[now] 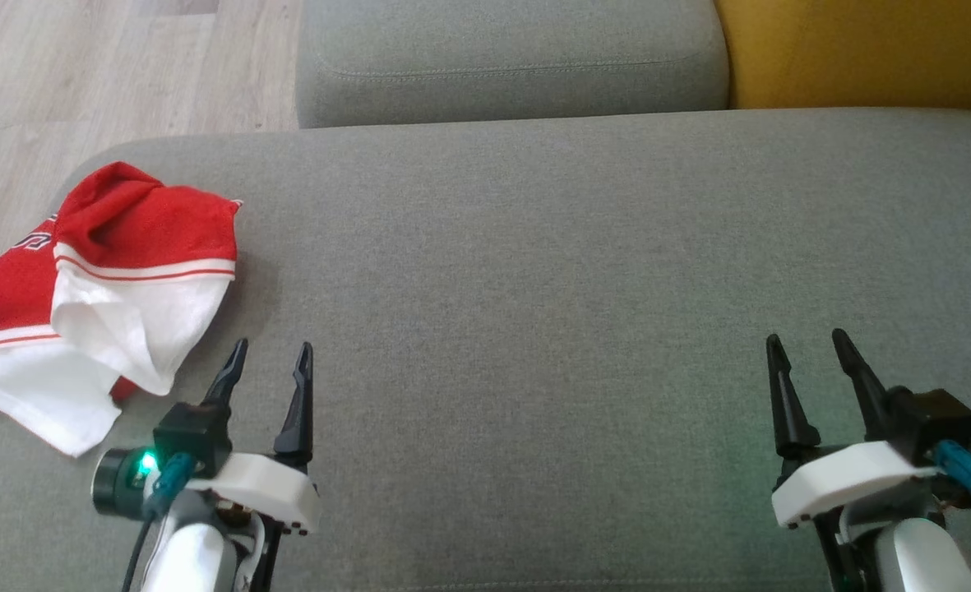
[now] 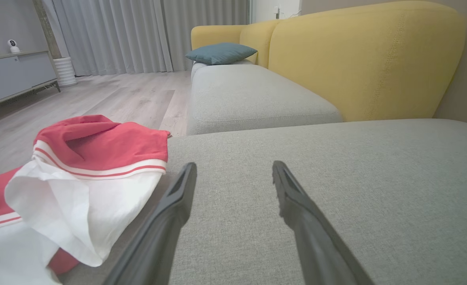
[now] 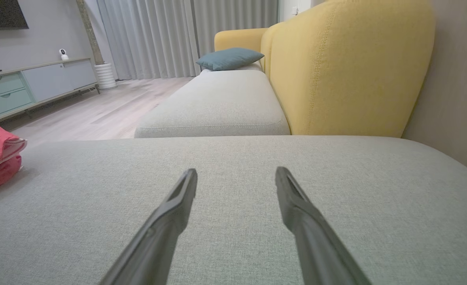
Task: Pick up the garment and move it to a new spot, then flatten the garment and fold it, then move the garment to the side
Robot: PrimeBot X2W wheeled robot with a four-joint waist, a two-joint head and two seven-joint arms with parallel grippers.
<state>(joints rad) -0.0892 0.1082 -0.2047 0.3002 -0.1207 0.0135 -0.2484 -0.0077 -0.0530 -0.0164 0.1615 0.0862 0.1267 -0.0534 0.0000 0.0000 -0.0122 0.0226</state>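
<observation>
Lying crumpled at far left, the red-and-white garment (image 1: 115, 288) sits at the left edge of the grey cushion (image 1: 534, 271), and part of it may hang over that edge. Its long axis runs roughly near-to-far along the edge. Just right of it is the left gripper (image 1: 275, 345), fingers apart and empty, tips near the white hem but not touching. The garment lies left of it and slightly ahead. Far right is the right gripper (image 1: 806, 337), also spread and empty, well apart from the garment. The left arm is clearly nearer and likely makes the pick with a leftward reach. The garment sits in nothing, just on the cushion.
</observation>
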